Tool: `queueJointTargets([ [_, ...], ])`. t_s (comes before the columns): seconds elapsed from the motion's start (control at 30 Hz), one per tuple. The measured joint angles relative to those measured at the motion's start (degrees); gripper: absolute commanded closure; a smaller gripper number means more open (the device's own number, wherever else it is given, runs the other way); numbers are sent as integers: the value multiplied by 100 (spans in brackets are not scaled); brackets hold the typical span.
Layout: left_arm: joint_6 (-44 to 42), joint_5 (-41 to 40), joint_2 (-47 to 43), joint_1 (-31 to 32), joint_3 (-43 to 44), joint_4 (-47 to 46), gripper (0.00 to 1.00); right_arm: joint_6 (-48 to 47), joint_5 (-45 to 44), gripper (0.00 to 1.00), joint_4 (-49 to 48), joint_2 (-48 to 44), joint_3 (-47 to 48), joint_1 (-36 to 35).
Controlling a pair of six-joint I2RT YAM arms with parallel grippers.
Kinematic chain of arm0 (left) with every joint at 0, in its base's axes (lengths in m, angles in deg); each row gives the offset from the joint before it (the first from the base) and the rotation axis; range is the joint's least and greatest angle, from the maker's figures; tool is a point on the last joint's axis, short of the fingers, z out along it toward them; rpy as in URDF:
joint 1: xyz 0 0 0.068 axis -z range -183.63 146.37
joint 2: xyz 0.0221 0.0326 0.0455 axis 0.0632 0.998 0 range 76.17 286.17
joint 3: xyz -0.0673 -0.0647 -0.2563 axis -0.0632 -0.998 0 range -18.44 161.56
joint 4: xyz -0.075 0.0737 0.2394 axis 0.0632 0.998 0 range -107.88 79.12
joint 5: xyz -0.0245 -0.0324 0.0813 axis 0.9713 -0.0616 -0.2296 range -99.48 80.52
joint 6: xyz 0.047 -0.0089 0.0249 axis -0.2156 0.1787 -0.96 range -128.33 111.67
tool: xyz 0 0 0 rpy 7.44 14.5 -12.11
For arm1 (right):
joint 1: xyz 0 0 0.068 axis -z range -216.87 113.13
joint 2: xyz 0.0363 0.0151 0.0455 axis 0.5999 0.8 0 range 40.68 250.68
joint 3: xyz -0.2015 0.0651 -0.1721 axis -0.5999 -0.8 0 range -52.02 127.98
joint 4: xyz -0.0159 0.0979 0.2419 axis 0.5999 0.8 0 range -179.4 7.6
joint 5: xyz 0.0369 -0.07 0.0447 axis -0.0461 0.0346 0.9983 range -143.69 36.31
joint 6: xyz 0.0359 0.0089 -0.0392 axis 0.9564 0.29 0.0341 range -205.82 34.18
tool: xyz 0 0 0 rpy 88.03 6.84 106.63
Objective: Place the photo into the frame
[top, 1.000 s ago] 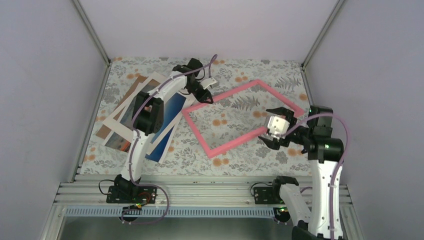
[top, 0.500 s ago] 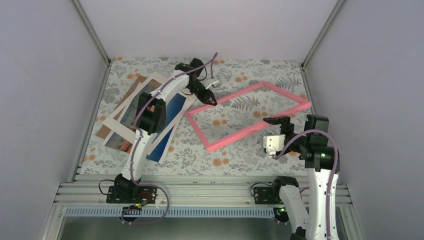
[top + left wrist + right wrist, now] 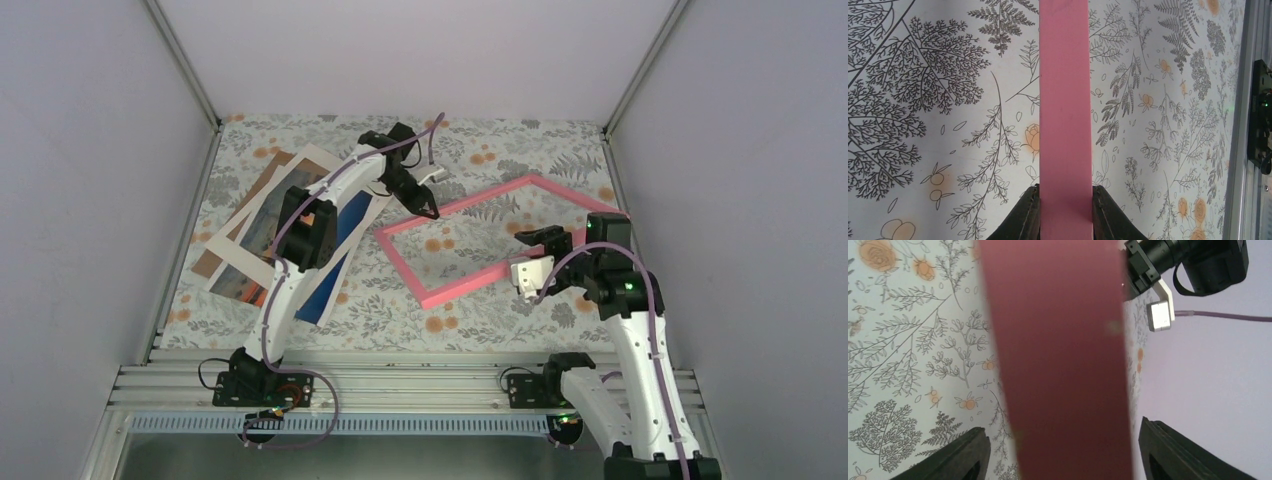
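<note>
The pink frame (image 3: 485, 196) is held slanted above the flowered table cover, in the middle of the top view. My left gripper (image 3: 428, 208) is shut on its far rail near the left corner. In the left wrist view the pink rail (image 3: 1065, 100) runs straight up between the two black fingers (image 3: 1066, 210). My right gripper (image 3: 535, 255) straddles the near rail, which looks dark red (image 3: 1058, 340) up close. It (image 3: 1063, 450) is open, with a gap on each side of the rail. The photo (image 3: 318, 295), blue and orange, lies at the left, partly hidden under the left arm.
A white mat (image 3: 312, 158) and a brown backing board (image 3: 208, 262) lie stacked with the photo at the left. Pale walls close in both sides and the back. The aluminium rail with the arm bases (image 3: 400, 385) runs along the near edge.
The left gripper has moved the frame to the right and a little nearer. The right gripper drew back off the frame's right corner, then came in around the near rail, jaws somewhat narrower.
</note>
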Motion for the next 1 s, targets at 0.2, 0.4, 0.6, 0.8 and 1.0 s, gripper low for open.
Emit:
queueJointTargets([
  [0.2,68,-66,0,-2,-2,-2,98,26,-420,59,-332,87,-13,-332],
  [0.4,87,-81,0,0,-2,9,84,-26,-660,97,-527,101,-26,-437],
  [0.6,17,-59,7,-17,365,286,8,74,-717,97,-570,22,-7,-461],
  [0.8,103,22,-219,-442,1080,96,0,669,-791,97,-70,341,461,-468],
  [1.0,407,-286,-1353,-1512,981,-1113,0,2133,-592,97,496,1080,1773,-468],
])
